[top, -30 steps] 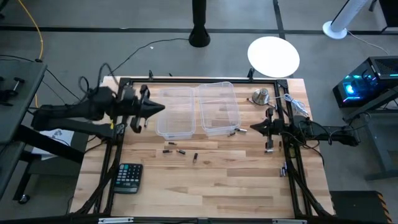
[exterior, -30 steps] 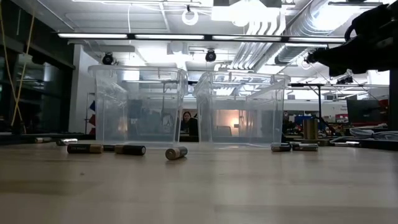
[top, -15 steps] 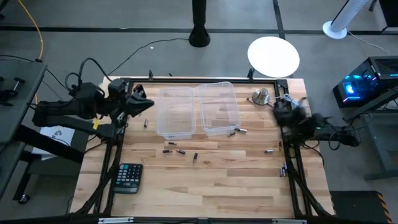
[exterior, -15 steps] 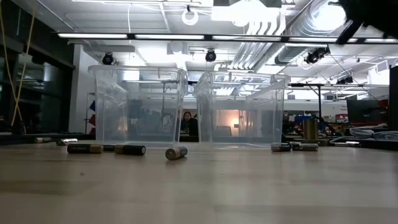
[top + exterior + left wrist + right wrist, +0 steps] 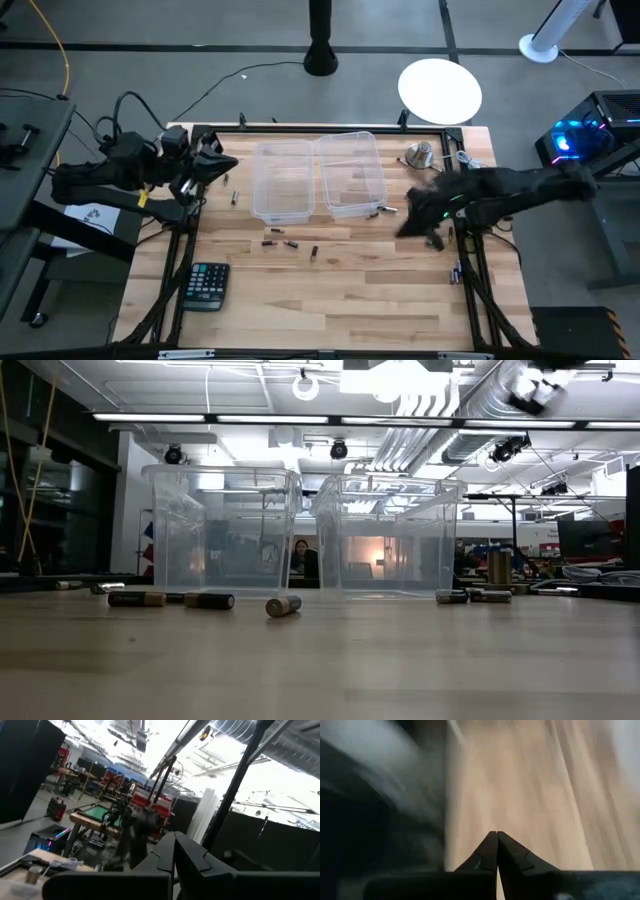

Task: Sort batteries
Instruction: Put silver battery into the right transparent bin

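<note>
The right gripper (image 5: pixel 412 222) hangs over the wood at about four o'clock from the table's middle, its fingers pressed together to a single point in its own wrist view, with nothing between them. The left gripper (image 5: pixel 222 165) waits at the table's ten o'clock corner, lifted and pointing out into the room, its fingers likewise pressed tip to tip and empty.

The batteries (image 5: pixel 290 244) lie loose on the table: a short row plus one turned crosswise at six o'clock of the left bin (image 5: pixel 280 180), a pair (image 5: pixel 382 211) at five o'clock of the right bin (image 5: pixel 350 172), and two strays (image 5: pixel 235 198) at nine o'clock of the left bin.

Judging from this, the step in hand is a reach for the nearest cell. To do it well, the fingers need to spread before coming down and close across the cell's round sides, not its ends, since a smooth cylinder will likely roll off a glancing touch.

The cells are small, hard, glossy cylinders, some dark, some greyish with a paler end in the low view. Both bins are clear, thin-walled plastic, and the table (image 5: pixel 350 300) is pale planked wood. A black calculator (image 5: pixel 207 285) sits at seven o'clock, a silver bell (image 5: pixel 418 154) at two.
</note>
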You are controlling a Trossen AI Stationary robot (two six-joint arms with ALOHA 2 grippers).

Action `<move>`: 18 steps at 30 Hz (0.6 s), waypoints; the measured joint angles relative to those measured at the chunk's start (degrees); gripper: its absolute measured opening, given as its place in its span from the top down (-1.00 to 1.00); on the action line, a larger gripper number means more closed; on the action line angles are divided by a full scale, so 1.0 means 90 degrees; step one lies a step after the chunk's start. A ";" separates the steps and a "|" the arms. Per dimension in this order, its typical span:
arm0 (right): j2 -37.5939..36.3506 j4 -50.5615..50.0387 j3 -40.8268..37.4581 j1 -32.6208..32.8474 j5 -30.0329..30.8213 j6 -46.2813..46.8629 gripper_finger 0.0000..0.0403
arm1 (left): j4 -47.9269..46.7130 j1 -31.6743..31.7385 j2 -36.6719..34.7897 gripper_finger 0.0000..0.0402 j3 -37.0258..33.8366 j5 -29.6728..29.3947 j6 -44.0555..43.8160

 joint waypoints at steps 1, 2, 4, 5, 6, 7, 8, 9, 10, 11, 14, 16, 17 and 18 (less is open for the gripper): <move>0.0406 -0.1159 0.0258 0.0125 0.0090 0.0062 1.00 | -0.0096 0.0000 -0.0064 1.00 0.0000 -0.0002 0.0000; 0.0743 -0.2096 0.0419 0.0247 0.0187 0.0081 1.00 | -0.0144 0.0000 -0.0114 1.00 0.0000 -0.0006 0.0000; 0.1248 -0.3114 0.0530 0.0512 0.0278 0.0262 1.00 | -0.0239 0.0000 -0.0202 1.00 0.0000 -0.0070 0.0009; 0.1431 -0.3335 0.0484 0.0639 0.0270 0.0455 1.00 | -0.0244 0.0000 -0.0225 1.00 0.0000 -0.0082 0.0017; 0.1572 -0.3368 0.0344 0.0766 0.0225 0.0675 1.00 | -0.0246 0.0000 -0.0243 1.00 0.0000 -0.0084 0.0022; 0.1682 -0.3290 0.0168 0.0893 0.0197 0.0822 1.00 | -0.0249 0.0000 -0.0245 1.00 0.0000 -0.0089 0.0019; 0.1767 -0.3095 -0.0030 0.1012 0.0176 0.0889 1.00 | -0.0248 0.0000 -0.0245 1.00 0.0000 -0.0089 0.0019; 0.1843 -0.2867 -0.0228 0.1106 0.0176 0.0899 1.00 | -0.0265 0.0000 -0.0244 1.00 0.0000 -0.0089 0.0051; 0.1910 -0.2633 -0.0425 0.1171 0.0154 0.0922 1.00 | -0.0302 0.0000 -0.0237 1.00 0.0000 -0.0091 0.0116; 0.1977 -0.2436 -0.0622 0.1198 0.0097 0.1021 1.00 | -0.0336 0.0000 -0.0236 1.00 0.0000 -0.0091 0.0165; 0.2108 -0.2123 -0.1031 0.1084 0.0086 0.1334 0.98 | -0.0452 0.0000 -0.0228 1.00 0.0000 -0.0101 0.0180; 0.2127 -0.2130 -0.1270 0.0979 0.0088 0.1410 0.93 | -0.0469 0.0000 -0.0231 1.00 -0.0002 -0.0101 0.0180; 0.2125 -0.2141 -0.1388 0.0915 0.0096 0.1443 0.90 | -0.0482 0.0000 -0.0231 1.00 -0.0002 -0.0101 0.0180; 0.2125 -0.2146 -0.1493 0.0851 0.0161 0.1522 0.85 | -0.0482 0.0000 -0.0231 1.00 -0.0002 -0.0103 0.0180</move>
